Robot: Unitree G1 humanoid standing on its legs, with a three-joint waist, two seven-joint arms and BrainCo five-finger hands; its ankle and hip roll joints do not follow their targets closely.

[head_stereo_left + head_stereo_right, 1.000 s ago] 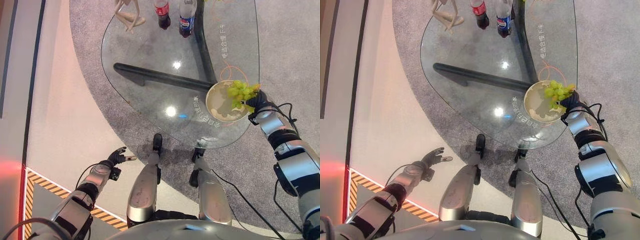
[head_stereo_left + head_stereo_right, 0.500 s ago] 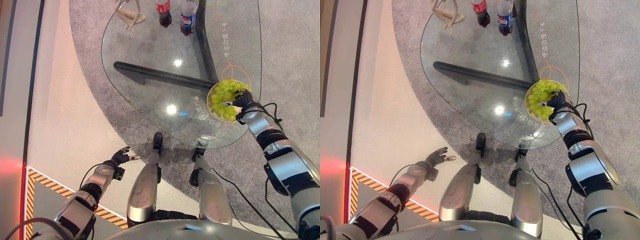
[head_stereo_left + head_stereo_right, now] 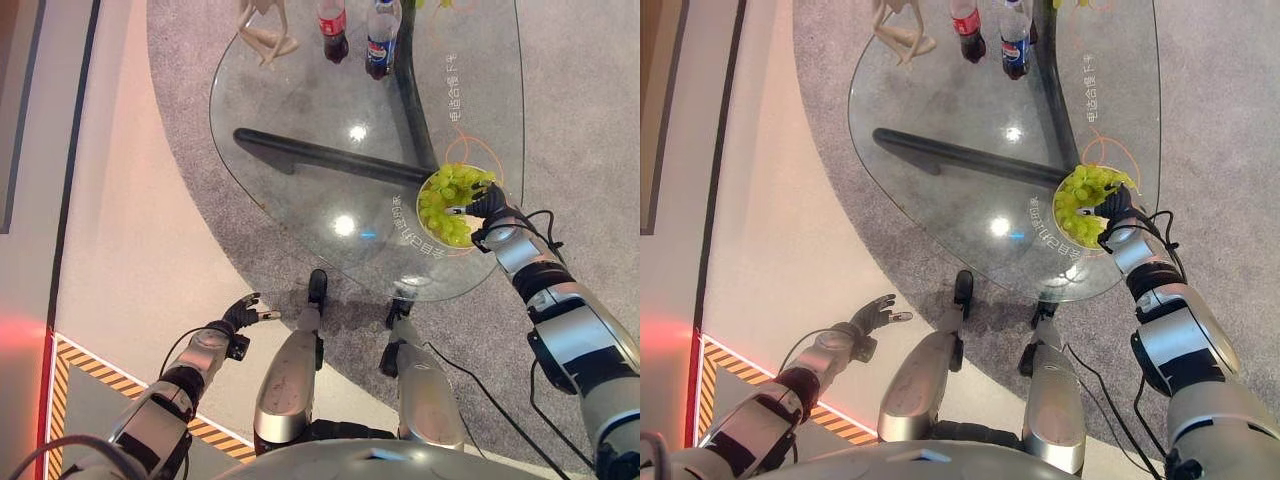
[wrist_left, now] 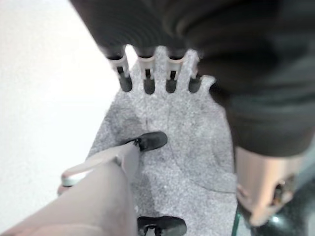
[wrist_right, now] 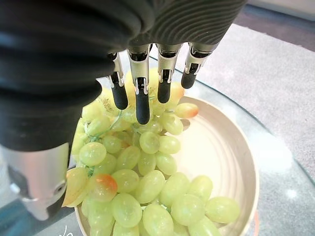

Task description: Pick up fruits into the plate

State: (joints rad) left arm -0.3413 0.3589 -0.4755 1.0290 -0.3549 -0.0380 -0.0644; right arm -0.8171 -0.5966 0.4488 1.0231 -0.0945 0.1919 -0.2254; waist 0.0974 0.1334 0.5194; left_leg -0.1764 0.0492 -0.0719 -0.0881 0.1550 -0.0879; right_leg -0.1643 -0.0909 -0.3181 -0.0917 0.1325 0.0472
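Grapes [image 5: 147, 187] are in the plate [image 5: 231, 152], heaped on the left side, and the plate sits at the right edge of the glass tabletop [image 3: 330, 120]. The right hand hangs just above the bunch, fingers straight and spread, pinching nothing as far as the wrist view shows. The left hand [image 3: 240, 313] is low by the robot's side, well apart from the tabletop, fingers relaxed and loose.

The risks now. That plate is very near the rim of the glass; a wrist pulling back low could nudge it toward the edge. Fingertips are close to the top grapes, and a stem may catch on one, so lifting away could drag the bunch up and tip it over the plate's wall. The heap leans to one side, so loose grapes might roll out onto the glass. A straight lift upward before any sideways move looks safest. The two bottles [image 3: 355, 35] at the far end are well clear.
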